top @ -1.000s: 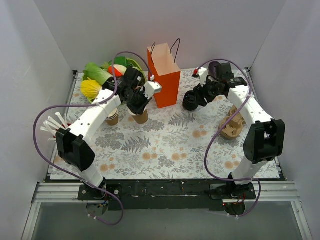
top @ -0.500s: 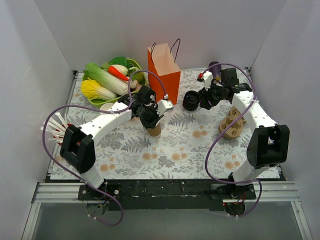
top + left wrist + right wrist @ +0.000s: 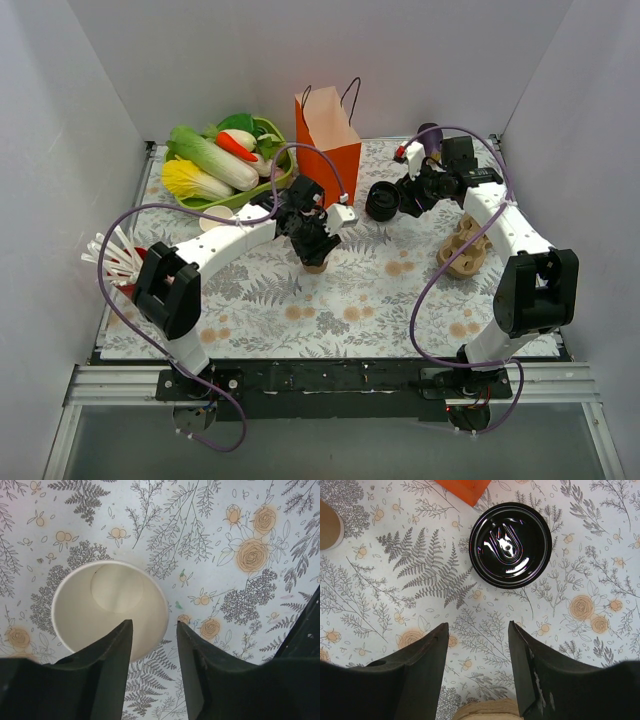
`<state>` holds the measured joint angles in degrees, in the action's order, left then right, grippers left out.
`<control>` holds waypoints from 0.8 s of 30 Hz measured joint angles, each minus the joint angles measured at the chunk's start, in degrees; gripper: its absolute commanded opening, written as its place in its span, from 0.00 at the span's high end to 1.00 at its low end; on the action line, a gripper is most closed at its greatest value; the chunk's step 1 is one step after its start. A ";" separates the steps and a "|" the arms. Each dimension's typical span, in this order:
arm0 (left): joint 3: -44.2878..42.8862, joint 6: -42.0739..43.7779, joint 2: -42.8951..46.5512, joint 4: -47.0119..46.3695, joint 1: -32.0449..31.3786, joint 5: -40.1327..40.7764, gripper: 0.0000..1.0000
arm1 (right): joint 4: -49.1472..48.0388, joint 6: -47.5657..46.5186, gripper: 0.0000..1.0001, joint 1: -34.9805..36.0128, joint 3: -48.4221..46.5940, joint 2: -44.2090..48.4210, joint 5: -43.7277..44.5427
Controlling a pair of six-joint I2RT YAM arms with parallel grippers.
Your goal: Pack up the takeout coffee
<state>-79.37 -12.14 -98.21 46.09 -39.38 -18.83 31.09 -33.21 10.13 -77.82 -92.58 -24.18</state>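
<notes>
A lidless brown paper cup (image 3: 316, 264) stands on the floral mat in front of the orange paper bag (image 3: 330, 150). Its pale inside shows in the left wrist view (image 3: 107, 605). My left gripper (image 3: 318, 238) hangs right over it, open (image 3: 154, 625), with one finger over the cup's mouth and the other outside its rim. A black lid (image 3: 382, 201) lies flat on the mat right of the bag. My right gripper (image 3: 415, 193) is open and empty (image 3: 477, 625), just short of the lid (image 3: 510, 545). A second cup (image 3: 212, 219) shows partly behind the left arm.
A green bowl of vegetables (image 3: 268, 130) sits at the back left. A cardboard cup carrier (image 3: 465, 250) lies at the right, under the right wrist (image 3: 485, 711). White utensils (image 3: 112, 255) lie at the left edge. White walls enclose the mat.
My left gripper carried the cup from the bag's left side rightward and forward to the mat's middle. My right gripper drew back slightly from the lid, then held still.
</notes>
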 measured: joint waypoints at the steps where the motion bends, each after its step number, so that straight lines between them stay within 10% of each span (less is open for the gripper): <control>1: -0.55 -0.17 -0.24 0.39 -0.17 -0.02 0.49 | -0.02 -0.02 0.41 0.00 0.00 0.00 -0.15; 24: -1.22 -4.94 10.23 -0.24 5.90 4.94 0.20 | -2.34 -5.79 0.44 7.89 -8.09 -14.58 1.38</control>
<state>-80.60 -17.08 -87.99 45.84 -33.47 -13.89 28.75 -39.00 18.02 -85.91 -107.15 -22.81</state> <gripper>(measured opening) 0.800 0.565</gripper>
